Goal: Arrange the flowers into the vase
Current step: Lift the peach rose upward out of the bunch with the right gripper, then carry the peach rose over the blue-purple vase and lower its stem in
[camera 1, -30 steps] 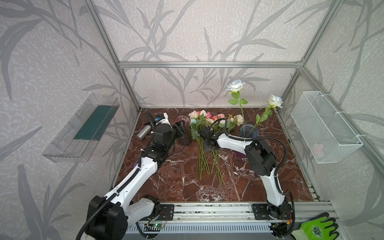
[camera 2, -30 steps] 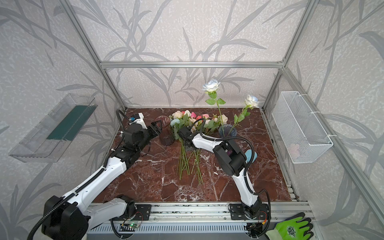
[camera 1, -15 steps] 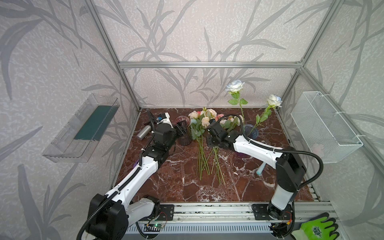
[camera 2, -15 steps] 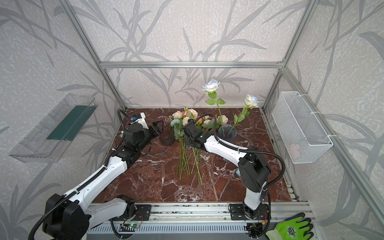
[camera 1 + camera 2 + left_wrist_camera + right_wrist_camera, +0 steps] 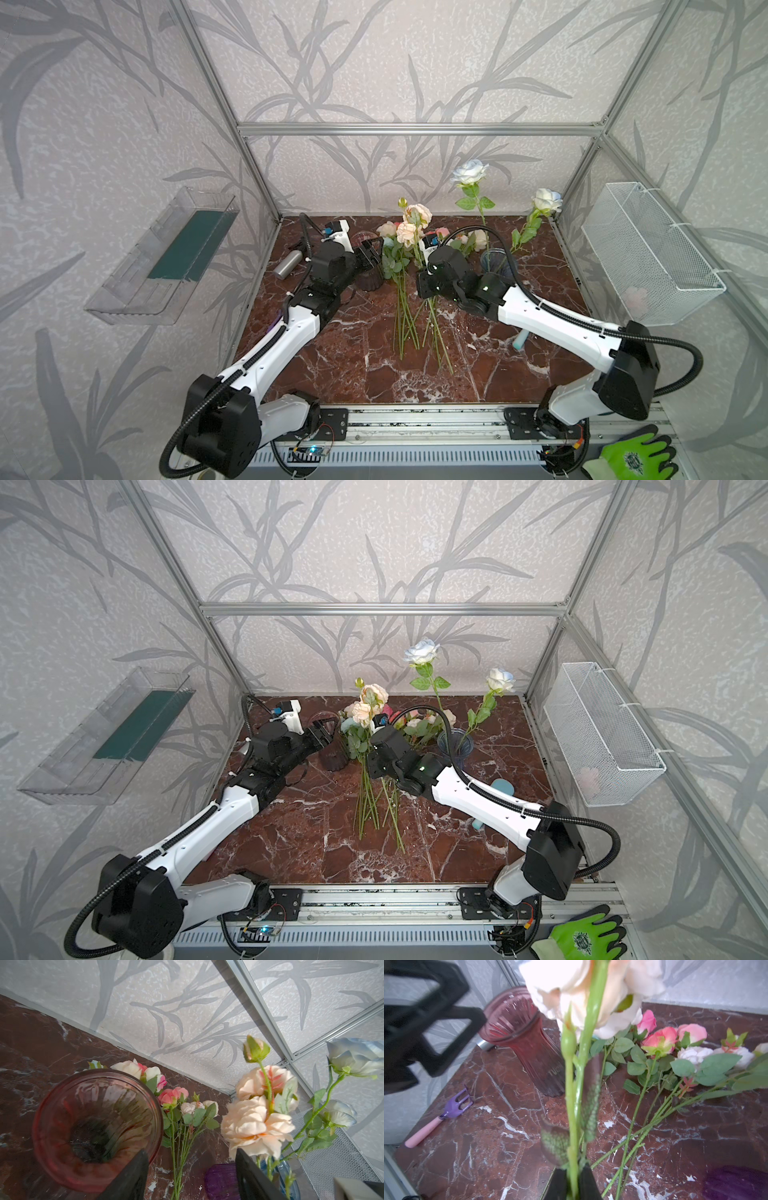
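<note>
Right hand (image 5: pixel 572 1183) is clenched on the green stalk of a peach spray (image 5: pixel 406 233). The spray is held upright over the worktop (image 5: pixel 353 365), two full blooms and one bud on top, between the red vase (image 5: pixel 369 276) and the blue vase (image 5: pixel 496 262). Left hand (image 5: pixel 191 1169) is released, fingers spread with nothing between them, sitting right at the red vase rim; contact with the glass can't be told. Red vase is upright and empty. Blue vase holds two pale blue-white roses (image 5: pixel 469 171), leaning apart. Remaining flowers (image 5: pixel 636 1068) lie in a loose pile mid-worktop, stems toward the robot bases and pink, white and cream heads toward the back wall. A purple rake (image 5: pixel 452 1107) with a pink handle lies flat near the red vase. A silver canister (image 5: pixel 287 264) lies by the left wall. A wire basket (image 5: pixel 648 249) hangs on the right wall.
</note>
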Robot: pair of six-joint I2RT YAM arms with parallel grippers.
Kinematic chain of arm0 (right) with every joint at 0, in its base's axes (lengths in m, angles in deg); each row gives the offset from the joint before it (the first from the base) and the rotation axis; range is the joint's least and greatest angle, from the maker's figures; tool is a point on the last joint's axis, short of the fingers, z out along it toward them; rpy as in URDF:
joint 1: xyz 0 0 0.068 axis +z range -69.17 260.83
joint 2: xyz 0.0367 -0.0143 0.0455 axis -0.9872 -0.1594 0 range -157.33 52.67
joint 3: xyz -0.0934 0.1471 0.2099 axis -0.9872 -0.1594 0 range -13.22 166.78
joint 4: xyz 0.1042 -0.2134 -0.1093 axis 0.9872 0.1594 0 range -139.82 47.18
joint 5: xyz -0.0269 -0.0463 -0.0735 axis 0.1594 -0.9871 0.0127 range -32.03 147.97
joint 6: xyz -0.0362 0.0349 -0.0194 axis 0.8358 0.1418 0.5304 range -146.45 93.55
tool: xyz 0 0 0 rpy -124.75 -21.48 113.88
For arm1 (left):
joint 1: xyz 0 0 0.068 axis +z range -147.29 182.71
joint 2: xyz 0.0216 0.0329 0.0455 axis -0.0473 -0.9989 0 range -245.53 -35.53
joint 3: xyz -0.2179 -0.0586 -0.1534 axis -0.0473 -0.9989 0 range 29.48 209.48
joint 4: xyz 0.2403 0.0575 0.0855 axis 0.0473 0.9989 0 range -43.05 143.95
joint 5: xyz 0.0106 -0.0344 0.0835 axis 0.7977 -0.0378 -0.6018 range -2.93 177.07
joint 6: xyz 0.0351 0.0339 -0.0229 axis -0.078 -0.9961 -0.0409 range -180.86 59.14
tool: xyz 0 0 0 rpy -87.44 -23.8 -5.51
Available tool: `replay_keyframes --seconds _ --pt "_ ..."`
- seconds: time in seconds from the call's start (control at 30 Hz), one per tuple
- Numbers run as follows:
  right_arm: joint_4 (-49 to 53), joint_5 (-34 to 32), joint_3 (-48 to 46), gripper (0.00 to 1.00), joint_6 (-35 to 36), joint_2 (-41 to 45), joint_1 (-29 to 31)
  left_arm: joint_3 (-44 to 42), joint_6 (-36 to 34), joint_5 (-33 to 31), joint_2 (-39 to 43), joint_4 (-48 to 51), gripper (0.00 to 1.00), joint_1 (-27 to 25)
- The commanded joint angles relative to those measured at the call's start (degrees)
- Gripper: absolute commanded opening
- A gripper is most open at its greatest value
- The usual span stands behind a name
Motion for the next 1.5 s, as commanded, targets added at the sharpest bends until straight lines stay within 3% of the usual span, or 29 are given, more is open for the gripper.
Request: replay_keyframes --seconds 0.0,0.23,0.53,0.77,0.9,1.1,1.27,1.47 --pt "-2.3 -2.3 3.1 0.05 3.9 3.3 0.4 1.8 0.9 6.4 -0.7 -5.1 0.68 0.3" --pt "-1.9 -8.9 8.4 0.05 10.5 7.9 0.5 1.6 5.7 16.9 -3.9 -15.7 0.70 -1.7" --pt "-8.8 -18.3 10.2 0.07 22.7 12.7 0.0 2.8 5.9 20.2 -9.4 -15.4 0.72 -14.9" --pt "-20.3 -19.6 8.7 0.06 29.0 15.1 -9.7 3.5 5.6 21.7 -11.2 -15.1 0.72 -18.3" --pt "-26.6 -19.2 8.6 0.05 29.5 14.2 -16.2 3.7 3.4 21.0 -10.6 -13.3 0.73 -18.3" --pt "-28.3 -16.9 9.8 0.05 28.9 9.9 -23.8 3.8 2.4 20.7 -10.3 -12.6 0.73 -18.3" --pt "-34.6 -15.5 2.7 0.05 29.2 9.3 -25.6 3.9 2.2 20.8 -10.5 -12.4 0.73 -18.2" --pt "-35.2 -16.5 -7.7 0.05 24.9 12.2 -25.5 4.0 1.6 20.5 -10.6 -11.8 0.73 -18.3"
